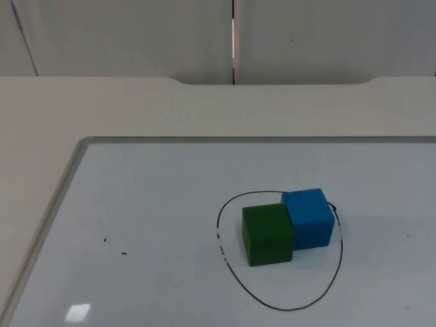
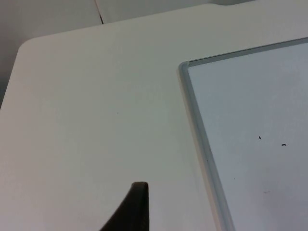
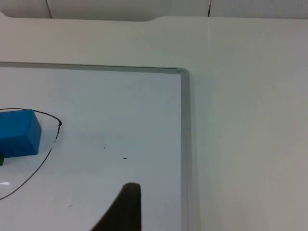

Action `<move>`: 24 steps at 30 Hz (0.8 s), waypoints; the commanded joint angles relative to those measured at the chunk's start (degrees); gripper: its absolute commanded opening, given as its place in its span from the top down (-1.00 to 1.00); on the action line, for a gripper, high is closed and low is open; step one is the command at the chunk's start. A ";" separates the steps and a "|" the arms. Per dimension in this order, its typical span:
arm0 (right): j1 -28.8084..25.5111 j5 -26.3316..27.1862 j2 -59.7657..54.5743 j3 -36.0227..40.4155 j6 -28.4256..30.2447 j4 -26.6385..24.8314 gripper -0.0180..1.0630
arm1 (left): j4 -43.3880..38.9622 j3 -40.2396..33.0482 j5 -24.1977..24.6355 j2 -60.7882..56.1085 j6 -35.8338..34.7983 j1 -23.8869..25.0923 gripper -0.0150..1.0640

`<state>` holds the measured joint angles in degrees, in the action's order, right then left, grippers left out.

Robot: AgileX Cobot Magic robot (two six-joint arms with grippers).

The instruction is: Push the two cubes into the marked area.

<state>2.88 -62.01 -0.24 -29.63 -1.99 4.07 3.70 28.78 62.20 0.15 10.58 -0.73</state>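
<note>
A green cube (image 1: 268, 234) and a blue cube (image 1: 310, 216) stand touching on the whiteboard (image 1: 136, 204). Both are inside a hand-drawn black loop (image 1: 286, 308); the blue cube's far right corner sits at the line. In the right wrist view the blue cube (image 3: 18, 133) and the loop (image 3: 43, 159) appear, and my right gripper (image 3: 125, 211) hangs over the board near its right edge, well clear of the cubes. My left gripper (image 2: 134, 211) hangs over the bare table beyond the board's left frame (image 2: 199, 139). Both arms wait.
The whiteboard's grey metal frame (image 1: 48, 218) runs along its left and far sides, and its right side (image 3: 184, 144) is near my right gripper. Cream table (image 1: 102, 109) surrounds the board up to the grey partition wall (image 1: 136, 34).
</note>
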 commanded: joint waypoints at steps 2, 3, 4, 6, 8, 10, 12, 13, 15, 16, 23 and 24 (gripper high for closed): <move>-0.44 0.16 0.24 0.21 -0.08 -0.20 -0.98 | 0.06 -0.22 -0.39 -0.15 -0.36 0.18 -0.97; -0.44 0.16 0.24 0.21 -0.08 -0.20 -0.98 | 0.06 -0.22 -0.39 -0.15 -0.36 0.18 -0.97; -0.44 0.16 0.24 0.21 -0.08 -0.20 -0.98 | 0.06 -0.22 -0.39 -0.15 -0.36 0.18 -0.97; -0.44 0.16 0.24 0.21 -0.08 -0.20 -0.98 | 0.06 -0.22 -0.39 -0.15 -0.36 0.18 -0.97; -0.44 0.16 0.24 0.21 -0.08 -0.20 -0.98 | 0.06 -0.22 -0.39 -0.15 -0.36 0.18 -0.97; -0.44 0.16 0.24 0.21 -0.08 -0.20 -0.98 | 0.06 -0.22 -0.39 -0.15 -0.36 0.18 -0.97; -0.44 0.16 0.24 0.21 -0.08 -0.20 -0.98 | 0.06 -0.22 -0.39 -0.15 -0.36 0.18 -0.97; -0.44 0.16 0.24 0.21 -0.08 -0.20 -0.98 | 0.06 -0.22 -0.39 -0.15 -0.36 0.18 -0.97; -0.44 0.16 0.24 0.21 -0.08 -0.20 -0.98 | -0.05 -0.22 -0.39 -0.15 -0.36 0.18 -0.97; -0.44 0.16 0.24 0.21 -0.08 -0.20 -0.98 | -0.05 -0.22 -0.39 -0.15 -0.36 0.18 -0.97; -0.44 0.16 0.24 0.21 -0.08 -0.20 -0.98 | -0.05 -0.22 -0.39 -0.15 -0.36 0.18 -0.97; -0.44 0.16 0.24 0.21 -0.08 -0.20 -0.98 | -0.05 -0.22 -0.39 -0.15 -0.36 0.18 -0.97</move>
<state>2.88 -62.01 -0.24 -29.63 -2.10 4.07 3.70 28.78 62.20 0.15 10.58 -0.73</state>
